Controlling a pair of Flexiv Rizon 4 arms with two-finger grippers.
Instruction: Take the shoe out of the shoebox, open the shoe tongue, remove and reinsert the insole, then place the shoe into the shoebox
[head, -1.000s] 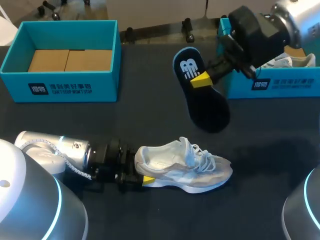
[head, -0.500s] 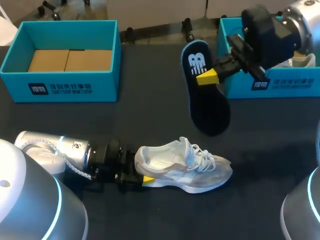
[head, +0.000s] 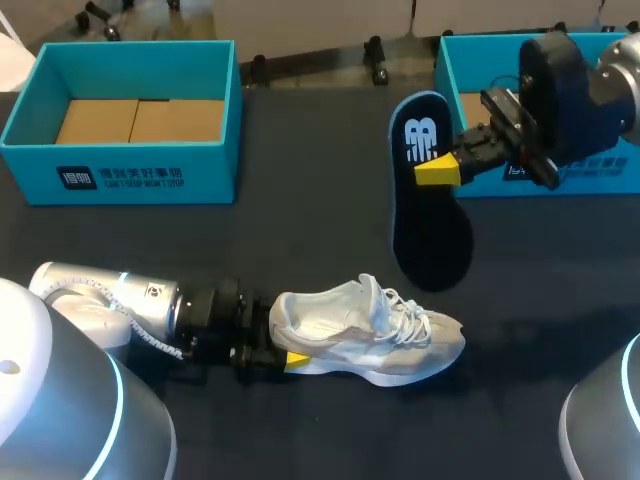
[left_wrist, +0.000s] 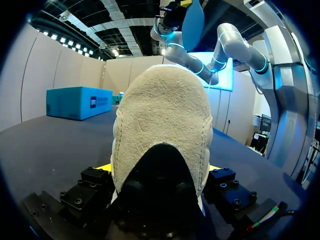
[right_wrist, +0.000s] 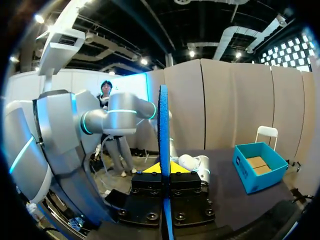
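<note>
**A:** On the table (head: 300, 250), what lay where?

**B:** Dark matte top. The shoe (head: 370, 335), white and grey, stood on its sole near the front edge. Heel to the left, toe to the right.

**A:** Anything holding it?

**B:** The left gripper (head: 285, 358) sat low over the surface at the heel. Seen from the left wrist, the heel filled the space between the fingers (left_wrist: 102, 168). A sliver of yellow showed on each flank, both pressed against it. Clamped on the shoe.

**A:** And the insole?

**B:** Out of the shoe. The insole (head: 430, 215) was dark blue with a pale blue rim and a white mark at the heel end. It hung in the air over the table, between the shoe and the right shoebox (head: 615, 172). Heel end was up, toe end down toward the shoe and apart from it.

**A:** Held how?

**B:** The right gripper (head: 440, 170) pinched it near the heel end. Its wrist view showed the insole edge-on, squeezed between both fingers (right_wrist: 179, 169).

**A:** The boxes?

**B:** Two teal ones along the far edge, well apart. The left shoebox (head: 120, 170) stood open, with a brown cardboard floor showing. The right one was mostly hidden behind the right arm. Only a strip of brown floor was visible, and I could not tell its contents.
</note>
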